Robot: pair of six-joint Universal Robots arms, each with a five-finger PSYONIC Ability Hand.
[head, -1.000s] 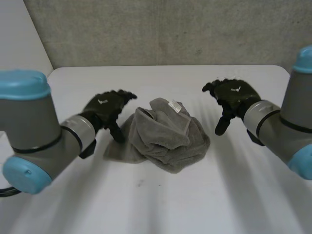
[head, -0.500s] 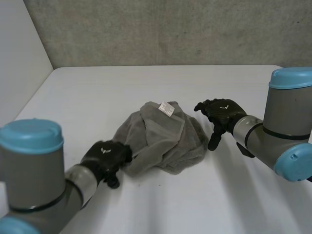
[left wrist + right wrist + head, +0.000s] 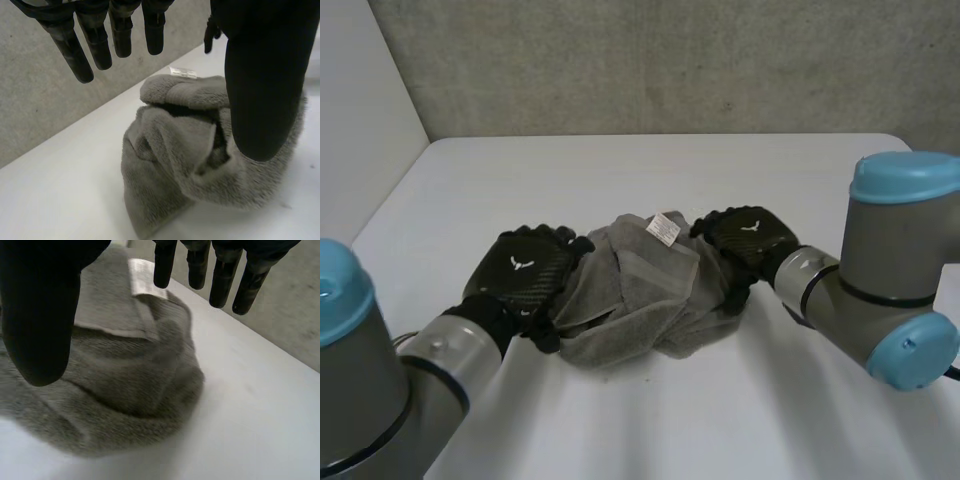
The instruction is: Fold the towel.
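Observation:
A grey towel (image 3: 640, 295) lies crumpled in a heap at the middle of the white table (image 3: 650, 170), with a white tag (image 3: 663, 228) on its top. My left hand (image 3: 525, 272) hovers at the heap's left side. In the left wrist view its fingers (image 3: 85, 47) stand straight above the towel (image 3: 180, 165) and its thumb (image 3: 265, 95) hangs over the folds, gripping nothing. My right hand (image 3: 745, 238) is against the heap's right side. Its fingers (image 3: 225, 277) are straight over the towel (image 3: 125, 375) near the tag (image 3: 145, 279), with the thumb (image 3: 40, 320) spread apart.
A grey concrete wall (image 3: 650, 60) stands behind the table's far edge. A lighter wall (image 3: 360, 110) lies beyond the table's left edge. Bare table surface surrounds the towel in front and behind.
Both hands have closed in on the towel from its two sides. The left hand came up from the front left to the heap's left side. The heap is bunched tighter.

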